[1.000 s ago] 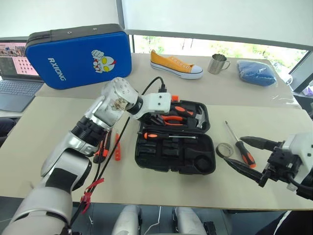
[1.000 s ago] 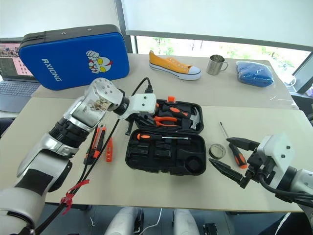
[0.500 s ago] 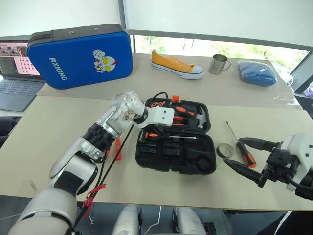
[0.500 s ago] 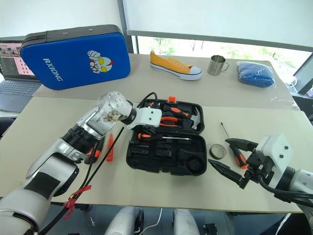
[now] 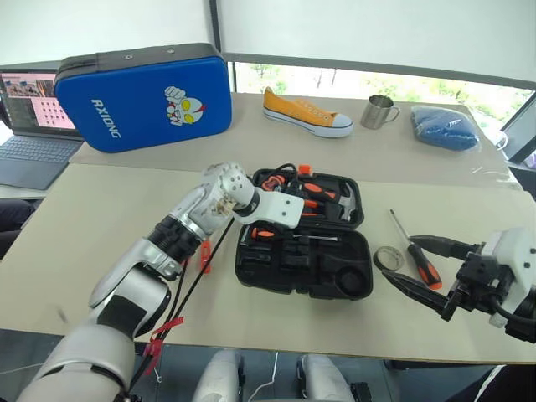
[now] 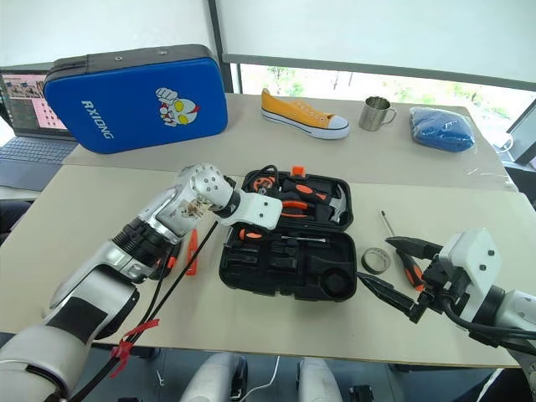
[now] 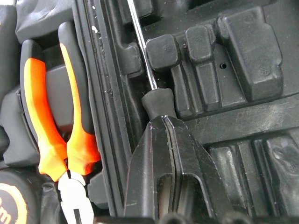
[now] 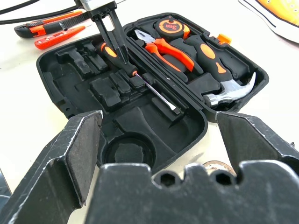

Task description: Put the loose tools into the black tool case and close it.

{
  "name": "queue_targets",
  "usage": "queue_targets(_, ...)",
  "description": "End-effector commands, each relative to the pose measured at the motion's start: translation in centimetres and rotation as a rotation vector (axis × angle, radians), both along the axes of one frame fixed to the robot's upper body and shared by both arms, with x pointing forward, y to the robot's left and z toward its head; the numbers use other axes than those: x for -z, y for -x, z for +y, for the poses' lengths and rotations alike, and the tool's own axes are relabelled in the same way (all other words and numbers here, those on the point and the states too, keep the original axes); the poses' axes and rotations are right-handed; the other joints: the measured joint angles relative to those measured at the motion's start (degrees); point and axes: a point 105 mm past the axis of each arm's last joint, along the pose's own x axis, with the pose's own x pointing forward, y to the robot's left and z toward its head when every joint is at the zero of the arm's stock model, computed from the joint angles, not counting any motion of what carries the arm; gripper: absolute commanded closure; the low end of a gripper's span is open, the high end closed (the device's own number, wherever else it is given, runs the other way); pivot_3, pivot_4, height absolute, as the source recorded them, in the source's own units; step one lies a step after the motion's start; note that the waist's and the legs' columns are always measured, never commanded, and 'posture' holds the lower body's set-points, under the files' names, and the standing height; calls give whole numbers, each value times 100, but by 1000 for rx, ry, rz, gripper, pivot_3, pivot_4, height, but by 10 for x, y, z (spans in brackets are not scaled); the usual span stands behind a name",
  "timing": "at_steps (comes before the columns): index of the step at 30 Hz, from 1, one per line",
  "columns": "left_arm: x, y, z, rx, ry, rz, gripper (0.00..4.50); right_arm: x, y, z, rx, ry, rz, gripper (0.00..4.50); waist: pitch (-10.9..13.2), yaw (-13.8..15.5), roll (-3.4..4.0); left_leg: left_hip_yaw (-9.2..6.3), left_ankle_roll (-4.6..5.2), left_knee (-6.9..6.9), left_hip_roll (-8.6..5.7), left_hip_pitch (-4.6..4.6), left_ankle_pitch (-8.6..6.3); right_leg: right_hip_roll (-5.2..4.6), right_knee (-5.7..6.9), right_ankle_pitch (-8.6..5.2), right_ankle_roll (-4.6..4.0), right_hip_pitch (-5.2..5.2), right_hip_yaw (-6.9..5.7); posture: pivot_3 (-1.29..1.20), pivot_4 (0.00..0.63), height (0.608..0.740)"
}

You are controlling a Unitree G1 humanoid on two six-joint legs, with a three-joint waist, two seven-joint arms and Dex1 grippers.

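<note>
The black tool case (image 5: pixel 276 283) lies open in the middle of the table. One orange-and-black screwdriver (image 5: pixel 293 237) rests in a slot along the hinge side of its base. My left gripper (image 8: pixel 122 58) is shut, and its tips (image 7: pixel 164 122) point down onto that screwdriver's handle. A second screwdriver (image 5: pixel 421 264) and a small tape roll (image 5: pixel 386 257) lie on the table right of the case. My right gripper (image 5: pixel 397 258) hangs open just in front of them, holding nothing. The utility knife (image 8: pixel 46 24) and slim orange tester (image 8: pixel 60 37) lie left of the case.
Orange-handled pliers (image 5: pixel 314 191), a hammer and a tape measure sit in the case lid. At the back stand a blue cartoon case (image 5: pixel 142 96), a laptop (image 5: pixel 29 126), a yellow shoe (image 5: pixel 306 111), a metal cup (image 5: pixel 378 110) and a blue cloth (image 5: pixel 444 126).
My left gripper has come down from over the lid onto the handle of the screwdriver in the case and has rolled a little. The right gripper has stayed still.
</note>
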Motion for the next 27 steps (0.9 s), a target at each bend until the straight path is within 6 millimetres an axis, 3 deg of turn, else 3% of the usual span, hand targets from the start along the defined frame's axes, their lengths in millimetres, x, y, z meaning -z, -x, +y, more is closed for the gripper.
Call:
queue_targets(1,21,-2,-3,-9,-47,21,4447,-6,0,1,3,1,-41,0,-2,12,4,-2,2,0,-3,18,-1,-1,-5,-3,4,23,0,0,150,740)
queue_targets(7,-40,-11,-2,-141,348,127,4447,4,-3,-10,90,21,-32,0,-2,-16,4,-19,10,1,-15,23,-3,-7,-11,-8,17,41,2,0,150,740)
queue_targets(9,-66,-8,8,-183,517,207,4447,8,-4,-19,144,21,-34,0,-2,-40,4,-23,10,1,-14,6,-3,-6,-4,-8,17,20,2,0,150,740)
queue_targets(11,-95,-2,30,-224,683,279,4447,13,0,-36,227,19,-18,0,-2,-77,5,-23,9,2,-14,-31,-1,-6,10,-7,15,-26,6,0,150,740)
queue_targets(15,-121,26,66,-221,773,461,3320,19,21,-72,366,9,28,0,-8,-128,20,-25,8,-2,-6,-38,0,-5,17,-7,13,-38,8,0,150,740)
queue_targets(18,-133,44,81,-179,801,470,2303,25,49,-105,481,20,91,0,-8,-101,21,-25,8,-2,-3,-26,0,-9,10,-7,15,-21,8,0,150,740)
queue_targets(24,-135,63,89,-126,764,462,129,27,74,-135,566,27,152,0,-6,-85,18,-18,8,-1,2,-7,0,-7,-3,-9,16,4,9,0,150,740)
queue_targets(27,-130,71,89,-101,716,446,17,33,61,-137,549,19,164,0,-6,-156,19,-14,8,-13,6,28,-1,-4,-8,-12,11,31,11,0,150,740)
